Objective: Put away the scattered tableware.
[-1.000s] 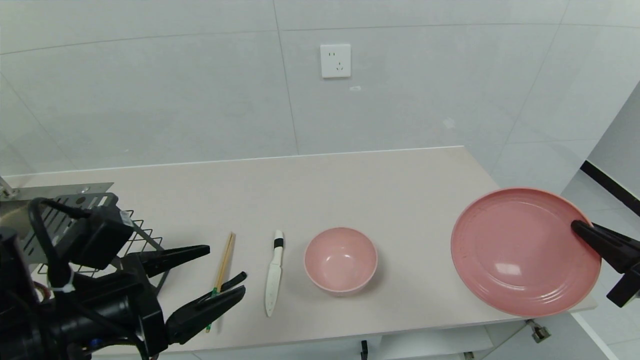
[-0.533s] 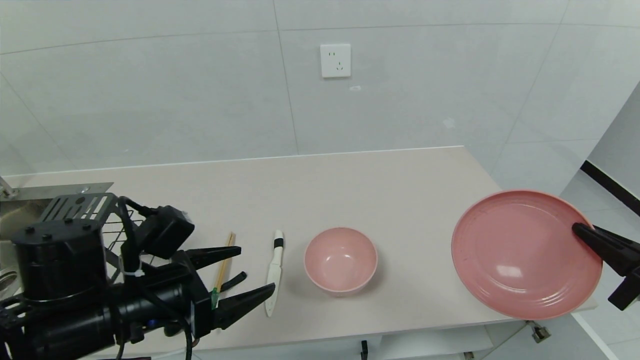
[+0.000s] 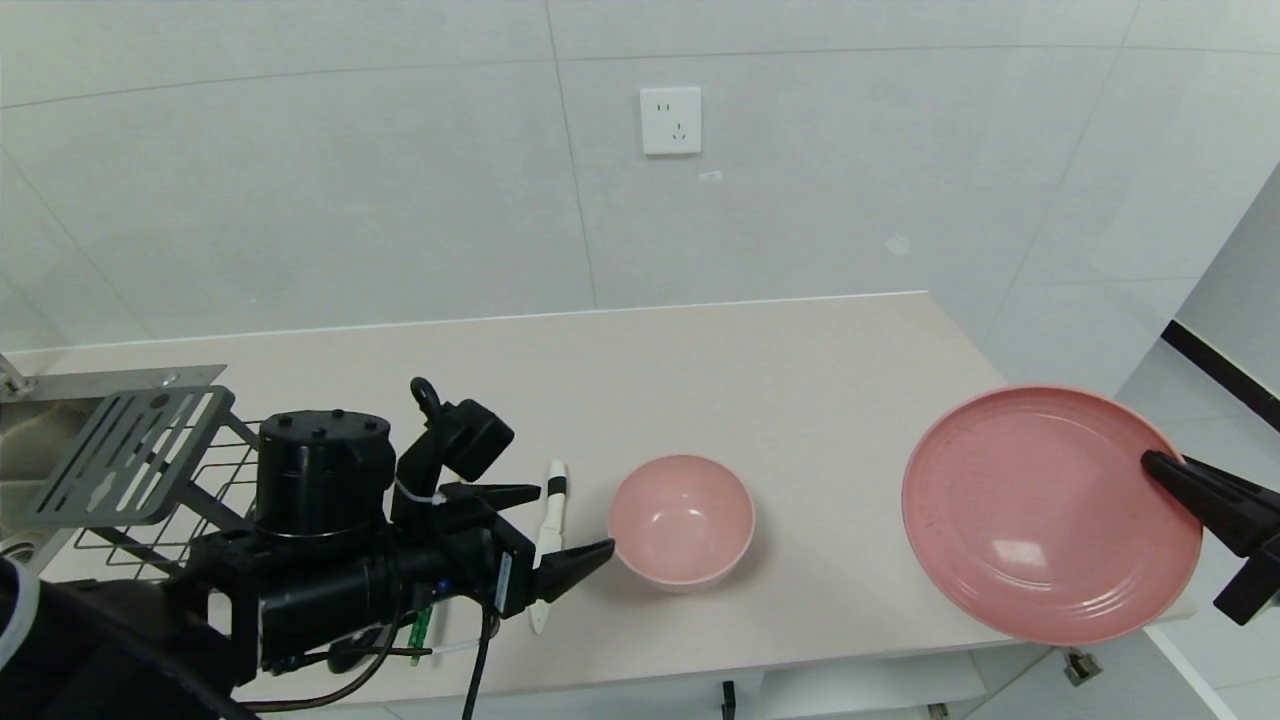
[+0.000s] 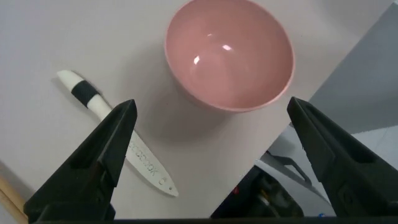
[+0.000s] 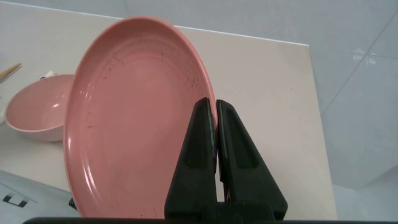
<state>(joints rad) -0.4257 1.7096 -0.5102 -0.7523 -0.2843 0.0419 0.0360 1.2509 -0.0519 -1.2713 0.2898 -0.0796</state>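
A pink plate (image 3: 1040, 510) hangs tilted over the counter's right end, and my right gripper (image 3: 1165, 470) is shut on its right rim; the right wrist view has the fingers (image 5: 202, 127) clamped on the plate (image 5: 130, 118). A pink bowl (image 3: 681, 518) sits upright on the counter near the front edge. Left of it lies a white knife (image 3: 549, 535) with a black band, then a pair of chopsticks (image 3: 422, 625) mostly hidden under my left arm. My left gripper (image 3: 555, 530) is open above the knife, just left of the bowl (image 4: 229, 53).
A wire dish rack (image 3: 150, 470) with a slotted metal plate stands at the counter's left end. The counter's front edge (image 3: 800, 665) runs just in front of the bowl. A wall socket (image 3: 671, 121) is on the tiled wall behind.
My left arm has swung right along the front of the counter, from over the chopsticks to over the knife, close to the bowl. The plate has sunk slightly in the right gripper.
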